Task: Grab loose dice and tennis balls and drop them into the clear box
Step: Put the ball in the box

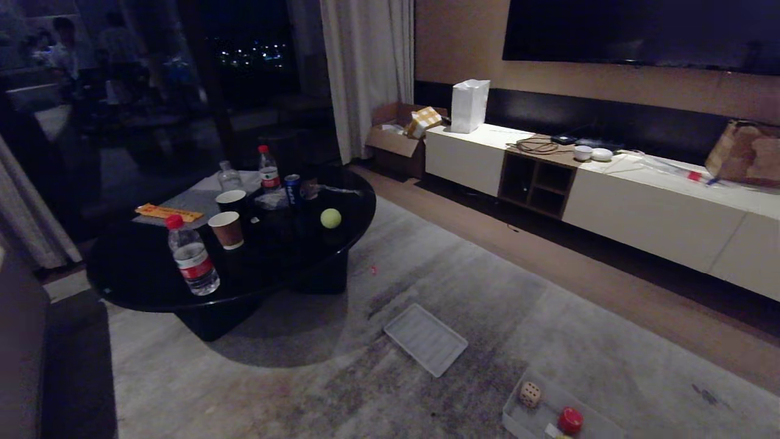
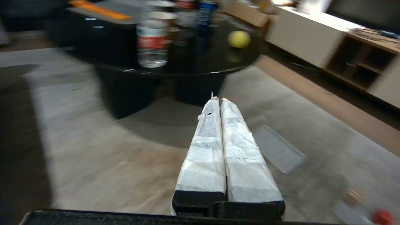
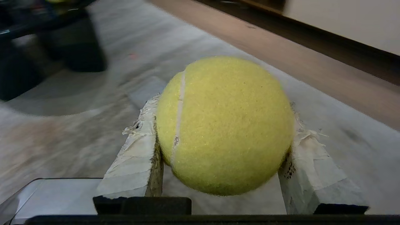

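Observation:
My right gripper is shut on a fuzzy yellow-green tennis ball, gripped between its two taped fingers above the grey carpet. A second tennis ball rests on the black round table; it also shows as the ball in the left wrist view. The clear box lies on the carpet at the head view's lower right edge, with a beige die and a red die inside. My left gripper is shut and empty, held above the carpet. Neither arm appears in the head view.
A flat ribbed clear lid lies on the carpet between table and box. Water bottles, paper cups and a can crowd the table. A long white cabinet runs along the right wall.

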Controlling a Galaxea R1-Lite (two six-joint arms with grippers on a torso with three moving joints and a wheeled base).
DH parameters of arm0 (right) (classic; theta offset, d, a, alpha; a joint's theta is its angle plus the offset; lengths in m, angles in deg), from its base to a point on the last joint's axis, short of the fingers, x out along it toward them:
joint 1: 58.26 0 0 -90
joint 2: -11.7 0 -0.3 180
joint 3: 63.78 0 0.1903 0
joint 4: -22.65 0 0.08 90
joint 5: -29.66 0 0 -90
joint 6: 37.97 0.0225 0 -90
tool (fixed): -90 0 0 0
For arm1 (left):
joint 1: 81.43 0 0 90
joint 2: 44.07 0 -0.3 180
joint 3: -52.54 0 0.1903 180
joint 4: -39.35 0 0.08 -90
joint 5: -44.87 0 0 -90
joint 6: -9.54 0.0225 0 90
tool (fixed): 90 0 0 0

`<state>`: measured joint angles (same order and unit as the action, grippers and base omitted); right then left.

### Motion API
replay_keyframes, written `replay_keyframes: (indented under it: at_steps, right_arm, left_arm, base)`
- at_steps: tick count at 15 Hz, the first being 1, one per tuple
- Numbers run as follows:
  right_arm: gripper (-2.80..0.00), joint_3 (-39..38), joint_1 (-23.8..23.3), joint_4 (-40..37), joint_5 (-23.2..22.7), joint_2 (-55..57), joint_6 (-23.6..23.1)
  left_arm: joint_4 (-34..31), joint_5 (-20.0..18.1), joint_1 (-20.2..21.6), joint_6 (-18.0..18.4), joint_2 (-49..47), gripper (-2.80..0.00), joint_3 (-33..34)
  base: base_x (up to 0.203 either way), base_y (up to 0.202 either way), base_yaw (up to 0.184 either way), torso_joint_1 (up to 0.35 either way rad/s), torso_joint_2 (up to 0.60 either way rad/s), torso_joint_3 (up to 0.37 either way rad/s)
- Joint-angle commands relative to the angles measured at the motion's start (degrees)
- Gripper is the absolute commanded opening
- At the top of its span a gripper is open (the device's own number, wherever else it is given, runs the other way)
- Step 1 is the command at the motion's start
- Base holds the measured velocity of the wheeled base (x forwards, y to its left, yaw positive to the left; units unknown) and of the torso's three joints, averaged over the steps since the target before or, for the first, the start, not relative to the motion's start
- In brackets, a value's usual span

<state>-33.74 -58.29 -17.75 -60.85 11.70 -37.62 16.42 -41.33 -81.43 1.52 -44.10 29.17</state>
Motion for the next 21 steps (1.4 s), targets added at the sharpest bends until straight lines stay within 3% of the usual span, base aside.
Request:
replay_keyframes:
  at_steps: [1, 10, 16, 21]
  right_arm:
    - [-2.8, 0.0, 0.0, -0.1, 0.0, 0.0, 0.0]
    - [-2.8, 0.0, 0.0, -0.1, 0.0, 0.0, -0.1]
    - [-2.8, 0.0, 0.0, -0.1, 0.0, 0.1, 0.0]
    - [-2.8, 0.0, 0.0, -0.1, 0.0, 0.1, 0.0]
  left_arm:
    - [0.0, 0.1, 0.0, -0.1, -0.1, -2.8, 0.1]
    - [0.0, 0.1, 0.0, -0.1, -0.1, -2.8, 0.1]
    - [0.0, 0.1, 0.0, -0.1, -0.1, -2.8, 0.1]
    - [0.0, 0.1, 0.0, -0.2, -0.1, -2.8, 0.1]
  base:
    - [0.001, 0.011, -0.161, 0.002, 0.0, 0.007]
    - [0.0, 0.01, -0.155, 0.002, 0.0, 0.003]
    - [0.0, 0.0, 0.0, 0.0, 0.0, -0.005]
    - [0.0, 0.0, 0.0, 0.004, 0.0, -0.186]
